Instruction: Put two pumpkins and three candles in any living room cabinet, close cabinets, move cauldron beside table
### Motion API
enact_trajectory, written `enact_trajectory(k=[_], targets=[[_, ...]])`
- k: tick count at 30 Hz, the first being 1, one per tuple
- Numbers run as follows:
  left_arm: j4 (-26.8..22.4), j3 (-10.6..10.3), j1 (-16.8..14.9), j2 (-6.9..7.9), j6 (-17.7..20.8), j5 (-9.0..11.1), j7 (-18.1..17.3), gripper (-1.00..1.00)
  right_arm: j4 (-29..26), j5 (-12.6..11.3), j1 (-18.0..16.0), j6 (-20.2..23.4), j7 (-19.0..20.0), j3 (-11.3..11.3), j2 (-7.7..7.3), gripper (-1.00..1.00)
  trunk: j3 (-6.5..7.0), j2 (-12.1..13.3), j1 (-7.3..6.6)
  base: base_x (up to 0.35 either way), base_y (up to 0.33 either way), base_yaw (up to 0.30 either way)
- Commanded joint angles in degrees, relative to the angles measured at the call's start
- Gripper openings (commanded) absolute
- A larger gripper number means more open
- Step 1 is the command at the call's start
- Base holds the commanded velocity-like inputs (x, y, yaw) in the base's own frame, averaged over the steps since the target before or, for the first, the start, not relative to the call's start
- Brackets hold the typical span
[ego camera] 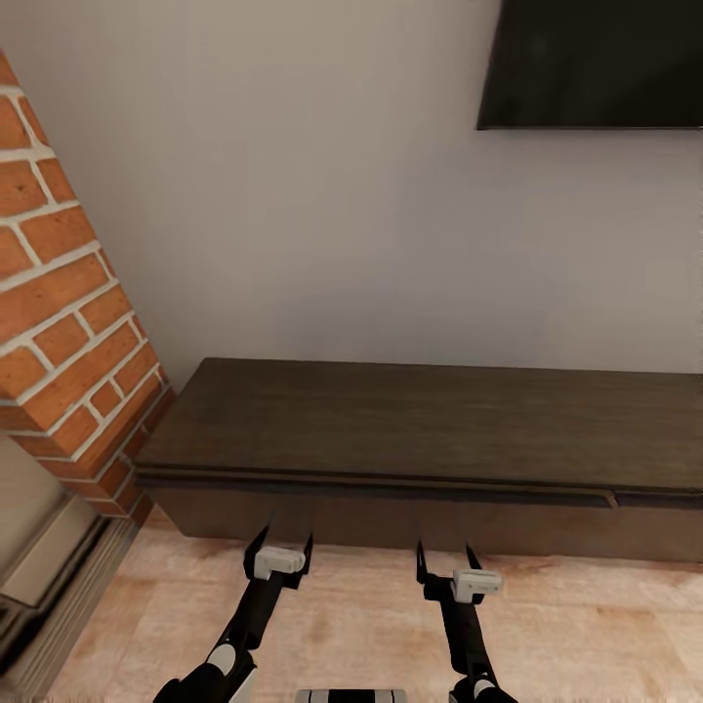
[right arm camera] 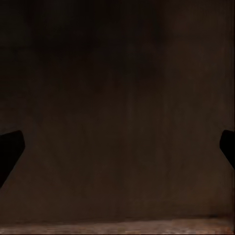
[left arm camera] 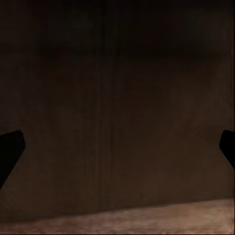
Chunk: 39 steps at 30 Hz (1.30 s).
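Two open grippers face the dark cabinet.

The left gripper [ego camera: 285, 543] and right gripper [ego camera: 448, 557] hang over the floor [ego camera: 371, 625], fingers spread wide, holding nothing, just in front of the cabinet [ego camera: 420, 430]. Its drawers look shut. Bricks [ego camera: 68, 322] stand left of it.

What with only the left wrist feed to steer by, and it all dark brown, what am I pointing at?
Observer: The front of the cabinet, low down. The left gripper is close before it, open.
Operator: Where is the other arm?
Observer: The right gripper is alongside, also open, facing the same front.
Operator: What is off to my left?
Observer: A brick wall stands at the cabinet's left end.
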Motion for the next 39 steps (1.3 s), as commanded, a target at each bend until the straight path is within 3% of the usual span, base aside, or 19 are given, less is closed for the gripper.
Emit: enact_trajectory(k=[1,33,39], targets=[[0.0,-0.5,-0.1,0.05,-0.2,0.2,0.6,1.0,0.0,-0.6,0.0,-0.2,-0.2,0.5,-0.02,1.0,-0.04,0.0,-0.03,-0.191,0.0,0.0],[-0.3,-0.5,-0.1,0.05,0.0,0.2,0.1,1.0,-0.6,-0.6,-0.1,-0.2,-0.3,0.4,-0.13,1.0,-0.04,0.0,-0.03,-0.182,0.0,0.0],[-4.2,-0.4,-0.1,0.05,0.5,0.3,0.0,1.0,-0.9,-0.6,-0.1,-0.1,-0.4,0.2,-0.41,1.0,-0.04,0.0,-0.03,-0.151,0.0,0.0]])
